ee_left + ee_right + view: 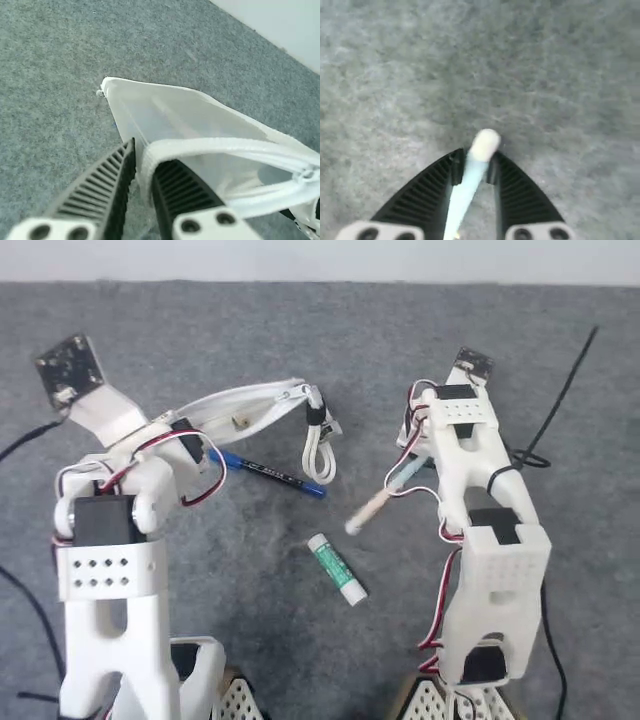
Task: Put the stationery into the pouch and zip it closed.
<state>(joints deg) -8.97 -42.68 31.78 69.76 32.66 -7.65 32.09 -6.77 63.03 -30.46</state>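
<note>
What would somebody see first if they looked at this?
The white pouch stands out on the left side, its mouth open and its edge pinched in the left tool. Next comes the pale pen clamped in the right tool, and the green glue stick lying in the middle.

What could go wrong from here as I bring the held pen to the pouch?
The left hand pinches only the rim of the pouch, so it may slip or its mouth may sag shut. The white-tipped pen runs lengthwise in the right hand and could slide or pivot on touching the rim. The blue pen has one end hidden by the left arm, so it may be awkward to grab later.
</note>
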